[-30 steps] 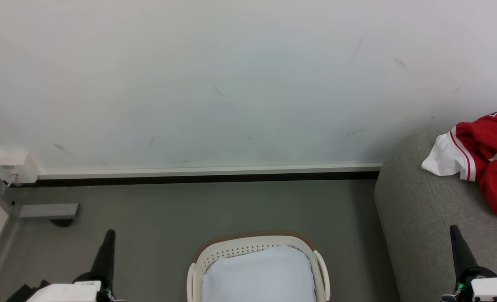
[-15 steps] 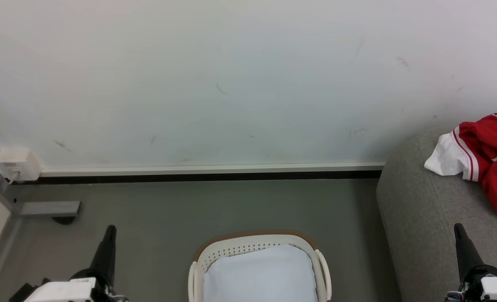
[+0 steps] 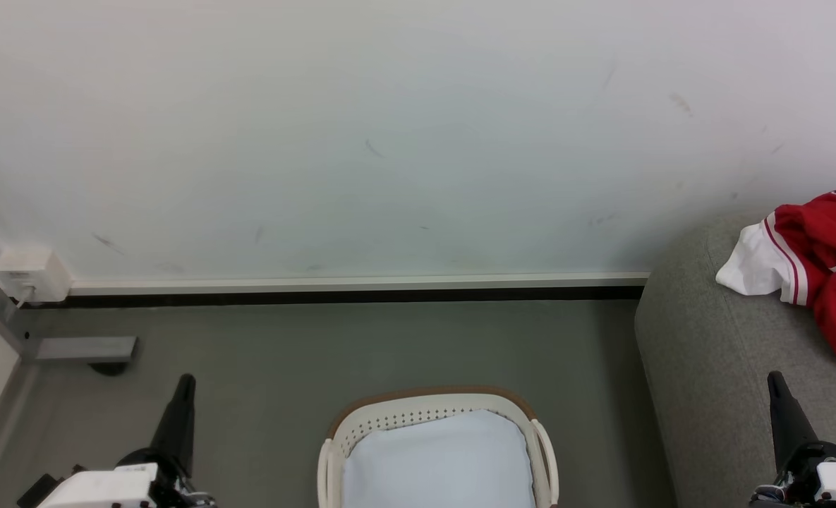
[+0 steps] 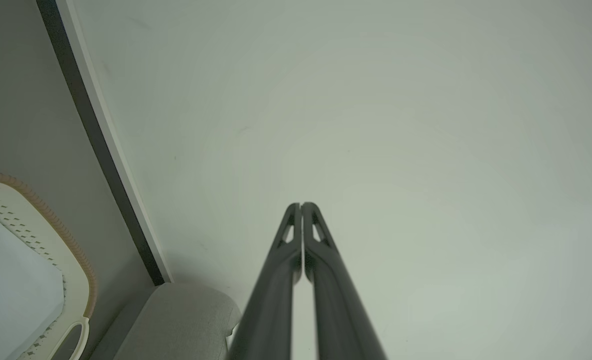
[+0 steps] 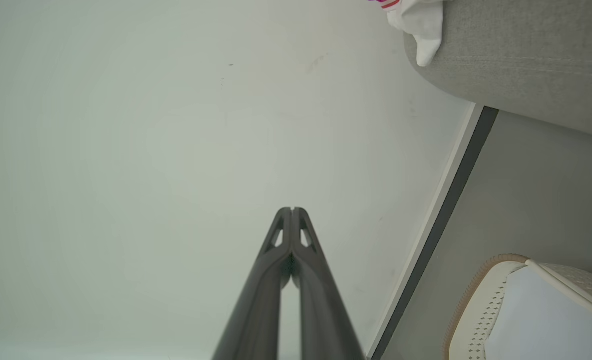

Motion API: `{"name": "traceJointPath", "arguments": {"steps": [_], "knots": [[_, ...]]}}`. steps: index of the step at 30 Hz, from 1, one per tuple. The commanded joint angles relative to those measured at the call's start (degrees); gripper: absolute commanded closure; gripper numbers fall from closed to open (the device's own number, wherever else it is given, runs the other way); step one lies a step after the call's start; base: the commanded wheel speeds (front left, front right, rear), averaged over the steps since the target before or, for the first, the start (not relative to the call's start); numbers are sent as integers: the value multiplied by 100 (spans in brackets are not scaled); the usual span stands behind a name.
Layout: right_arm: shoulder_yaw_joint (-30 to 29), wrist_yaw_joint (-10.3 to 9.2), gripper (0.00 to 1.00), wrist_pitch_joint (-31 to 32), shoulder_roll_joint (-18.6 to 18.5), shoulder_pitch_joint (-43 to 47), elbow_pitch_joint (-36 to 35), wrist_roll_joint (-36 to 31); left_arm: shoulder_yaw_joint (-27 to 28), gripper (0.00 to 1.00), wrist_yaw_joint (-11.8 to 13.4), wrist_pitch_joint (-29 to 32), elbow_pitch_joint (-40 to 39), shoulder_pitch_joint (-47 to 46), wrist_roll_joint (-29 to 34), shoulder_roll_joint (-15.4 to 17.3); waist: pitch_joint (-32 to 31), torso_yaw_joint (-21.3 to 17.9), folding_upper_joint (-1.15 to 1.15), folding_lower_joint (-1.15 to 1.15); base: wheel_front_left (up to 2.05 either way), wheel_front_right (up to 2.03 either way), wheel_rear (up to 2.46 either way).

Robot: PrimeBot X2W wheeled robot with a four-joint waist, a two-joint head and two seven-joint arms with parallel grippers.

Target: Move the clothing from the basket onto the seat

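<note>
Head view shows the clothing point(image 3: 823, 226) crumpled on the seat point(image 3: 714, 367), cut off at the right edge, well apart from the basket point(image 3: 418, 416). Wrist views make plain the left gripper point(image 4: 301, 205) and right gripper point(image 5: 292, 210) have jaws together, empty.

Fingers point(image 4: 276, 280) meet on left gripper point(image 4: 301, 205) and right gripper point(image 5: 292, 210).

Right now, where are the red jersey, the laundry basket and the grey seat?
red jersey point(image 3: 830, 233), head view, on its red folds.
laundry basket point(image 3: 382, 423), head view, on its perforated back wall.
grey seat point(image 3: 707, 367), head view, on bare fabric at its rounded end.
</note>
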Motion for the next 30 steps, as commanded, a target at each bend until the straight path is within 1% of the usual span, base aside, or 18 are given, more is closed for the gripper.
{"name": "traceJointPath", "arguments": {"steps": [1, 30], "knots": [[-24, -12, 100, 18, -19, -36, -28, 28, 14, 100, -13, 31, -23, -41, -69, 11, 0, -1, 0, 0, 0, 0, 0], [-36, -12, 100, 33, -8, -38, -26, 5, 13, 100, -13, 31, -23, -40, -69, 11, 0, -1, 0, 0, 0, 0, 0]]}}
